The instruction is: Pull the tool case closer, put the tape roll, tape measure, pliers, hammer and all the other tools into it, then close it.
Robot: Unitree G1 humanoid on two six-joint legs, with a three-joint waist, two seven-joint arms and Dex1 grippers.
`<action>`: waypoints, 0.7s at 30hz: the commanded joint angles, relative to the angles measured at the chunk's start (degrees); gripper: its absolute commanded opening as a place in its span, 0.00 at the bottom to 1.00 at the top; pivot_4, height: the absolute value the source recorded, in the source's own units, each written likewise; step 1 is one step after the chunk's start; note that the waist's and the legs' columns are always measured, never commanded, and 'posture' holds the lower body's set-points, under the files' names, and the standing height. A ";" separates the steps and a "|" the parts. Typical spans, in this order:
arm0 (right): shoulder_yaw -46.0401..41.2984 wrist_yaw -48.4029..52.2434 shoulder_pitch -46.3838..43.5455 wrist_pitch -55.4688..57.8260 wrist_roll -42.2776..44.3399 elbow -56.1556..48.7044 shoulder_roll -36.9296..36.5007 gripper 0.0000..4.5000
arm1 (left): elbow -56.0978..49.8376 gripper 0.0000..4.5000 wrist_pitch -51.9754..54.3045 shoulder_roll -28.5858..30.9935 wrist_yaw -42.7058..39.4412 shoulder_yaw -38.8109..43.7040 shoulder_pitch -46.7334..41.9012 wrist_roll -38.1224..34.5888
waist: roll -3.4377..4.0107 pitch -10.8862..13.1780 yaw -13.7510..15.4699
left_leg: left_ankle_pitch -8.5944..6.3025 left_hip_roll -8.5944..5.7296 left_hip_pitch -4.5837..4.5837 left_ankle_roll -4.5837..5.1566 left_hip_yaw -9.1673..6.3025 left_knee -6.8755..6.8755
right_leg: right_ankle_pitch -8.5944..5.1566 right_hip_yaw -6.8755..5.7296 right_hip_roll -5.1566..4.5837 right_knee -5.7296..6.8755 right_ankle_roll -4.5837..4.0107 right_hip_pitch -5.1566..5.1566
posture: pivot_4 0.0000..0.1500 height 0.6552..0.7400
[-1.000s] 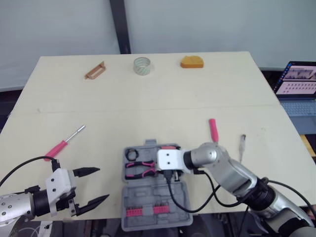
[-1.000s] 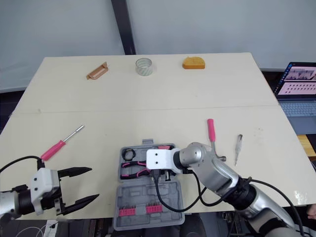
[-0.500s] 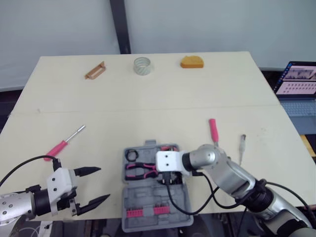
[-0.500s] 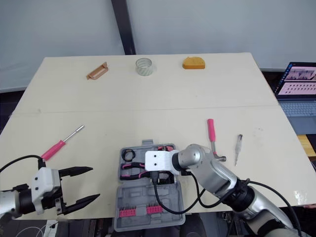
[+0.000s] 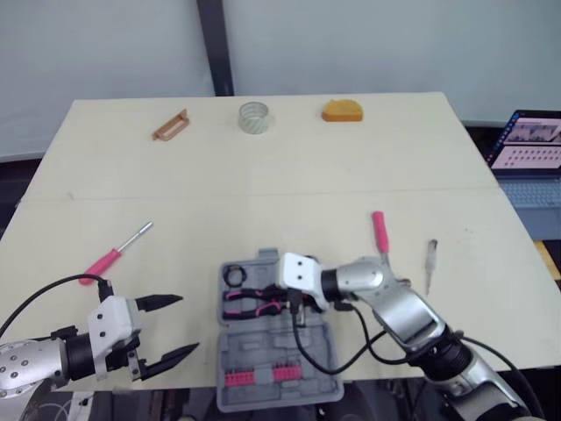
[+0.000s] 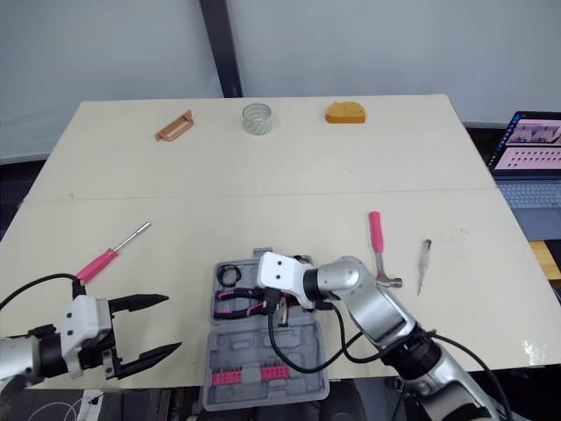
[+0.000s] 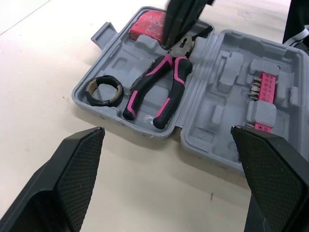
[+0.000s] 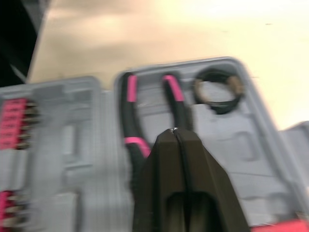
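Near edge: left gripper (image 5: 186,324) is hovering low just off the table's (image 5: 263,184) front left, fingers spread wide, holding nothing, pointing toward the case.

Tool case (image 5: 263,346) is lying open at the front edge, already pulled in by the look of it. Pliers (image 7: 161,87) are sitting in their moulded slot, a black ring of tape (image 7: 102,90) beside them, a pink block (image 7: 148,25) in the pocket at the case's far end. Bit set (image 5: 254,377) is resting in the nearer half.

Right gripper (image 8: 175,131) is reaching across over the case, wrist bent down, fingers pressed together and gripping nothing. Its tip is hanging at the pliers' head; I cannot tell whether it is touching.

Further out, unpacked: pink screwdriver (image 5: 114,254) well left of the case, hammer (image 6: 377,241) just right of it, a small tester screwdriver (image 5: 430,260) beyond that.

Far edge: a brown handled tool (image 5: 169,125), clear glass cup (image 5: 252,117) and what looks like a slice of bread are sitting in a row.

Judging it under halfway: three items are waiting to go in, lid not yet closed.
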 commanded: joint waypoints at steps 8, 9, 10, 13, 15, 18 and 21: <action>2.04 -0.53 1.31 -3.03 0.58 5.09 1.80 0.02 | -0.42 1.00 -0.12 0.65 0.29 0.11 -0.22 0.14 | 0.00 0.00 -0.01 | 0.00 0.00 0.03 0.00 0.00 -0.01 | 0.00 0.01 0.01 0.00 0.00 0.00 | 1.00 1.00; 2.20 -0.58 1.34 -3.41 0.37 5.79 1.77 0.02 | -0.34 1.00 -0.11 0.70 0.27 0.10 -0.31 0.13 | 0.00 0.00 -0.01 | 0.00 0.00 0.02 0.00 0.00 -0.01 | 0.00 0.01 0.01 0.00 0.00 0.00 | 1.00 1.00; 2.45 -0.50 1.46 -3.87 0.04 6.46 1.61 0.02 | -0.29 1.00 -0.12 0.73 0.27 0.11 -0.35 0.14 | 0.00 0.00 -0.01 | 0.00 0.00 0.02 0.00 0.00 -0.01 | 0.00 0.01 0.01 0.00 0.00 0.00 | 1.00 1.00; 3.54 -0.91 1.85 -5.41 -1.82 8.88 1.00 0.02 | -0.12 1.00 -0.15 0.81 0.32 0.09 -0.50 0.20 | 0.00 -0.01 -0.01 | 0.00 0.00 0.04 0.00 0.00 -0.01 | 0.00 0.01 0.01 -0.01 0.00 0.01 | 1.00 1.00; 3.92 -1.27 1.98 -5.50 -2.54 10.23 0.96 0.02 | -0.14 1.00 -0.11 0.79 0.44 0.06 -0.56 0.22 | 0.01 -0.03 -0.07 | 0.00 0.00 0.06 0.00 0.01 -0.02 | 0.00 0.00 0.01 0.00 0.00 0.02 | 1.00 1.00; 4.55 -1.91 1.99 -4.78 -3.60 12.15 1.04 0.02 | -0.37 1.00 0.02 0.70 0.64 -0.10 -0.59 0.27 | 0.00 -0.06 -0.08 | 0.00 0.01 0.15 0.00 0.02 -0.05 | 0.00 0.01 0.02 0.00 -0.01 0.08 | 1.00 1.00; 5.98 -2.34 1.86 -3.03 -5.14 13.92 0.58 0.02 | -0.29 1.00 0.04 0.68 0.70 -0.18 -0.75 0.28 | -0.01 -0.20 -0.05 | 0.00 0.02 0.20 0.00 0.03 -0.05 | 0.00 0.03 0.02 -0.01 -0.01 0.13 | 1.00 1.00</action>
